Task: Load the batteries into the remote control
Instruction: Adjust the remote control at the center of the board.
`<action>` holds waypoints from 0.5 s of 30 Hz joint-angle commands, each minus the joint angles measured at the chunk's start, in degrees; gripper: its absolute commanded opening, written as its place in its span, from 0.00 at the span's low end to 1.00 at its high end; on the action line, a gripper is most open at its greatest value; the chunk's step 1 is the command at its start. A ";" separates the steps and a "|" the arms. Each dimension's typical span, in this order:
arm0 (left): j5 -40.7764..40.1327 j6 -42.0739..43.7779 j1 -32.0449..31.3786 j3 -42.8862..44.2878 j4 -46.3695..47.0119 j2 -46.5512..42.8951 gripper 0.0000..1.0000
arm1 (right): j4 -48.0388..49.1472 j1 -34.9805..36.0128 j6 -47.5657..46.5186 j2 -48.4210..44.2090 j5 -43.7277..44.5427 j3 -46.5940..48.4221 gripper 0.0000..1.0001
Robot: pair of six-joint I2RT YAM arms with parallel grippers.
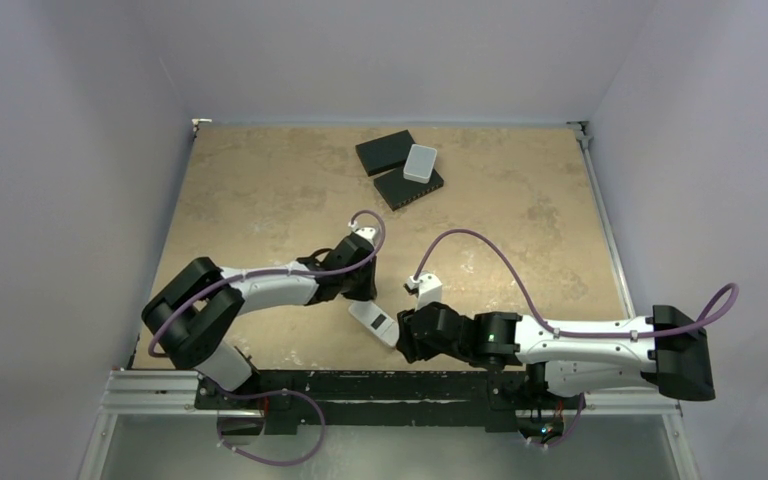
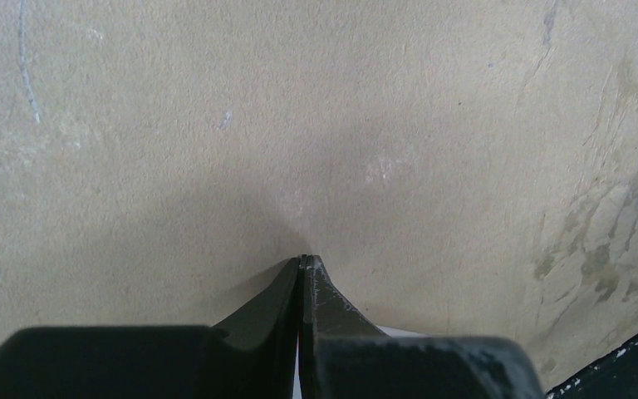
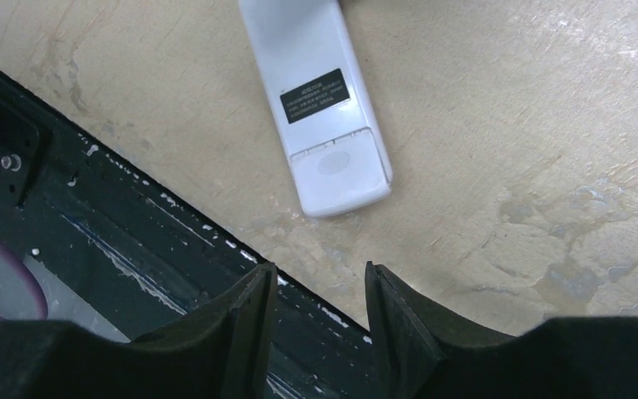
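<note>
Lilac walls (image 1: 70,130) close in three sides of a tan counter (image 1: 260,190), its matt top mottled with paler blotches and, seen close from the wrists, finely grained and scuffed. Along the near edge runs a black metal rail (image 1: 360,385) flecked with white chips.

The remote control (image 3: 320,108) lies flat on the counter near that rail, between the two hands. It is a slim white plastic bar with rounded corners, plain back upward. Only the right wrist view shows the detail: a small black label with pale print across the middle, then a battery cover with a shallow oval thumb dent, seated flush in the body. That covered end points toward the right hand, and the other end runs out of the top of that view. From above, the remote's long axis slants from far-left to near-right.

The right hand (image 3: 320,270) hovers above the counter with its dark, wedge-shaped fingers roughly half apart and gripping nothing. The left hand (image 2: 306,264) has its fingers pressed tip to tip, just off the bare counter.

Only the overhead view shows the far side, where two black flat boxes (image 1: 385,150) lie with a pale grey rounded box (image 1: 420,162) resting across them, well apart from the remote
</note>
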 commanded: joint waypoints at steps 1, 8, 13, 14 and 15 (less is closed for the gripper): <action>-1.09 -0.70 0.49 -2.70 -4.15 -2.14 0.00 | 0.16 -0.18 1.87 -0.45 1.22 -0.85 0.51; -0.78 -1.87 0.50 -5.79 -4.55 -4.93 0.00 | -0.53 -0.17 4.14 0.37 3.12 -0.43 0.53; -0.25 -2.98 0.44 -9.16 -2.87 -6.94 0.00 | -2.07 -0.13 6.20 2.61 5.50 1.21 0.54; -0.10 -3.14 0.43 -9.70 -2.78 -7.20 0.00 | -2.56 -0.17 6.42 3.25 6.09 1.73 0.54; -0.06 -3.27 0.43 -10.11 -2.67 -7.47 0.00 | -3.03 -0.17 6.88 4.02 6.56 2.25 0.54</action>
